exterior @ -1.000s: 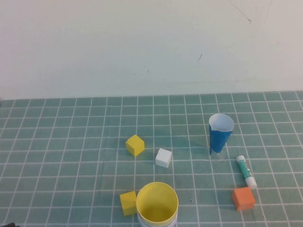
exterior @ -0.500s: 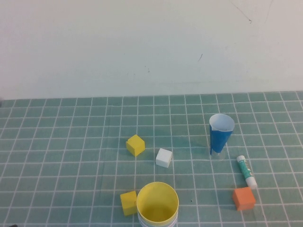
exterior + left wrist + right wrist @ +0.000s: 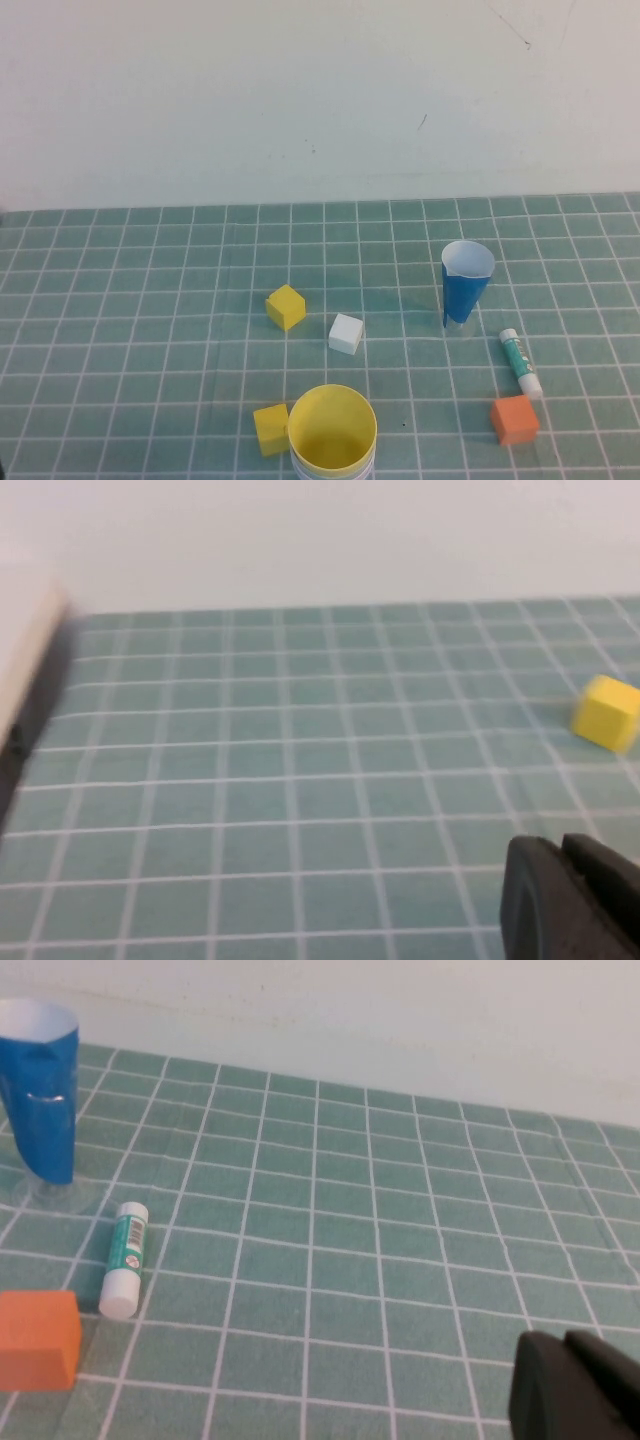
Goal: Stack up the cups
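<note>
Both well above the table, off the stack: left gripper (image 3: 572, 865) pressed together, right gripper (image 3: 575, 1365) likewise, holding nothing. Could topple the nested cups (image 3: 332, 432) near the table edge, or nudge the yellow cube (image 3: 270, 429) touching them.

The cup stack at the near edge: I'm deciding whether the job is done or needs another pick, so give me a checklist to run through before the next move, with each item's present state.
1. Cup stack upright, yellow cup on top, near table edge: ok.
2. All four cups nested: cannot tell; only the yellow one and pale rims under it show.
3. Left end effector shut, holding nothing, well above the mat: ok.
4. Right end effector shut, holding nothing, well above the mat: ok.
5. Yellow cube close beside the stack; whether it touches: cannot tell.
6. Blue paper cone upright, apart from the stack: ok.
</note>
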